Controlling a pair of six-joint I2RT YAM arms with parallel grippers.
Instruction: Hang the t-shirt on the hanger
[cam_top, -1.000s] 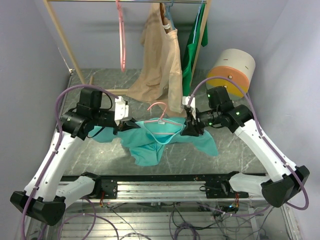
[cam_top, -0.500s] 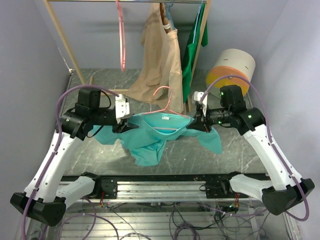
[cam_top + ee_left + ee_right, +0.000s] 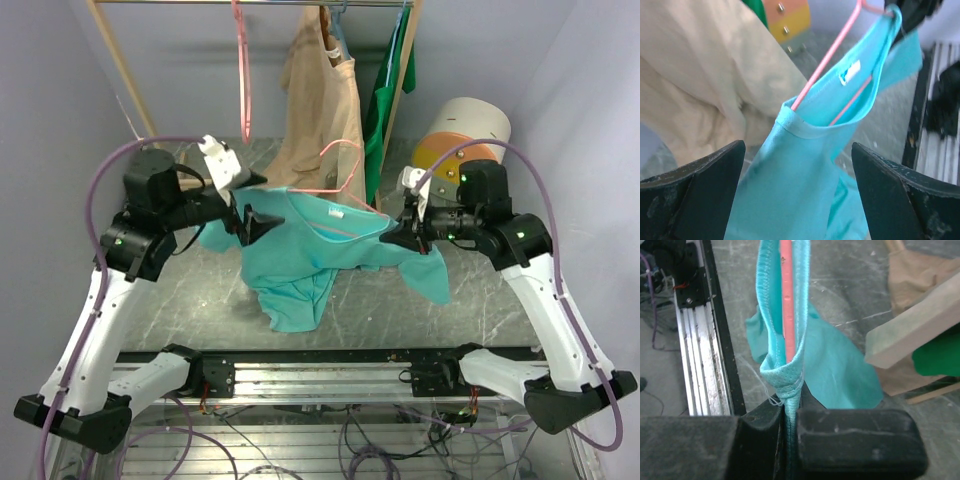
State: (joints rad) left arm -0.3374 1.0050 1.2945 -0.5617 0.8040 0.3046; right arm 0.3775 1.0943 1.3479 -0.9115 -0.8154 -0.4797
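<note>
The teal t-shirt (image 3: 300, 260) hangs in the air between my two arms, draped over the pink hanger (image 3: 345, 165). The hanger's bar runs through the collar and its hook sticks up above it. My left gripper (image 3: 260, 222) stands wide open at the shirt's left shoulder. In the left wrist view its fingers (image 3: 695, 195) flank the loose t-shirt (image 3: 790, 195) below the hanger (image 3: 825, 60). My right gripper (image 3: 397, 238) is shut on the right shoulder. In the right wrist view the gripper (image 3: 790, 412) pinches a fold of the t-shirt (image 3: 840, 370), and the hanger (image 3: 786, 300) runs down into that fold.
A wooden rack (image 3: 125, 75) at the back carries a second pink hanger (image 3: 243, 70), a beige garment (image 3: 320, 110) and a dark green garment (image 3: 395, 90). A round cream and orange container (image 3: 462, 140) sits at the back right. A metal rail (image 3: 320, 375) runs along the near edge.
My left gripper has opened and let go of the shirt, and it has risen. The shirt and hanger have been lifted higher, and the right gripper has moved right and up, still shut.
</note>
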